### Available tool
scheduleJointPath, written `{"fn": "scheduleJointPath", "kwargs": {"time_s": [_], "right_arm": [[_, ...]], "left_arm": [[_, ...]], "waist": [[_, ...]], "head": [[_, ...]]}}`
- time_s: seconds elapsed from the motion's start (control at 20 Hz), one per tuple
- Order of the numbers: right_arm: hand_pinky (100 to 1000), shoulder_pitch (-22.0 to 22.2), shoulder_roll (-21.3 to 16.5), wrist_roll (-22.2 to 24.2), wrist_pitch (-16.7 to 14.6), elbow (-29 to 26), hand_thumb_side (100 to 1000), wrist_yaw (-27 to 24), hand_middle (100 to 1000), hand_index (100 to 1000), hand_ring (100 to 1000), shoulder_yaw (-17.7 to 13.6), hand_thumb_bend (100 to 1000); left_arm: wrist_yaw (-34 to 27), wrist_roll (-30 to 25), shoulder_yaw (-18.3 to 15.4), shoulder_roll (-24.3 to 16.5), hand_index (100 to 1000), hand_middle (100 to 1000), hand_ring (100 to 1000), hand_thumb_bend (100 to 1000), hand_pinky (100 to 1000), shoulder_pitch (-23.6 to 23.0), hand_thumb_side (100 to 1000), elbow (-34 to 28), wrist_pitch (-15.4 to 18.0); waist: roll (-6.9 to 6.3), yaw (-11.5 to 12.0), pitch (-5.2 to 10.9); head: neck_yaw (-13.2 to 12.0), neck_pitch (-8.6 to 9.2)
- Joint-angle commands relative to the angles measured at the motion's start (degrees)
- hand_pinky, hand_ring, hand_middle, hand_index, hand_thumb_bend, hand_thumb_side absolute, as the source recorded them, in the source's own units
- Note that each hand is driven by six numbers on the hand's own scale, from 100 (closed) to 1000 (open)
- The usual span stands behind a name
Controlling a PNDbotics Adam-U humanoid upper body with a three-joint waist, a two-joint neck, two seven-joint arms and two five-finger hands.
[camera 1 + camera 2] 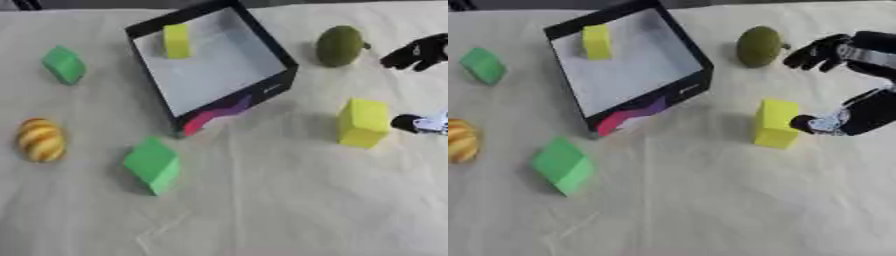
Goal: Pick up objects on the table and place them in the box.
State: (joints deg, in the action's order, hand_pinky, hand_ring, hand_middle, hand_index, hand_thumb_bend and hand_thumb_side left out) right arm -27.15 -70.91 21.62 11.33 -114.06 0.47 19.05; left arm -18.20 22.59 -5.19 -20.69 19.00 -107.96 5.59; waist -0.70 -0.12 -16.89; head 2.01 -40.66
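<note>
Cloth-covered desk point(710, 210), black box point(696, 57) near far edge holding yellow block point(596, 42), right hand point(833, 120) at right edge near yellow cube point(776, 123), finger state indiscernible.

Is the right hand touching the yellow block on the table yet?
No, not yet. In the right eye view the right hand has a fingertip right at the yellow block edge, but the hand is still higher than the block.
</note>
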Motion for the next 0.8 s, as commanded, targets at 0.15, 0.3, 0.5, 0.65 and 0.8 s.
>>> {"fn": "scheduleJointPath", "kwargs": {"time_s": [0.15,0.3,0.5,0.65,0.8], "right_arm": [[843,-1.63,0.76,1.96,2.65,-0.53,317,2.04,839,901,875,0.88,444],[854,-2.1,2.02,2.8,3.85,-0.27,324,3.69,847,896,882,1.6,443],[876,-2.74,3.36,3.82,3.01,1.46,346,6.92,843,905,884,2.47,441],[883,-3.25,4.36,3.66,1.46,3.78,357,10.07,843,906,887,2.84,440],[883,-3.61,5.46,3.73,0.47,6.13,377,12.56,845,906,887,3.46,442]], "left_arm": [[-0.22,-0.31,-0.04,-0.56,737,701,625,367,701,0.56,603,-0.73,0.01],[-0.26,-0.34,0.04,-0.5,737,701,625,363,700,0.56,605,-0.69,-0.05],[-0.29,-0.44,0.11,-0.45,736,699,624,363,700,0.57,605,-0.69,-0.11],[-0.32,-0.46,0.12,-0.43,736,698,623,363,700,0.55,606,-0.68,-0.13],[-0.34,-0.56,0.2,-0.42,736,696,623,363,699,0.59,606,-0.71,-0.17]], "waist": [[-0.77,-0.07,1.56],[-0.87,-0.02,1.52],[-1.01,0.02,1.44],[-1.09,0.04,1.38],[-1.16,0.06,1.33]], "head": [[0.41,0.88],[0.54,0.91],[0.63,0.85],[0.66,0.84],[0.7,0.82]]}}
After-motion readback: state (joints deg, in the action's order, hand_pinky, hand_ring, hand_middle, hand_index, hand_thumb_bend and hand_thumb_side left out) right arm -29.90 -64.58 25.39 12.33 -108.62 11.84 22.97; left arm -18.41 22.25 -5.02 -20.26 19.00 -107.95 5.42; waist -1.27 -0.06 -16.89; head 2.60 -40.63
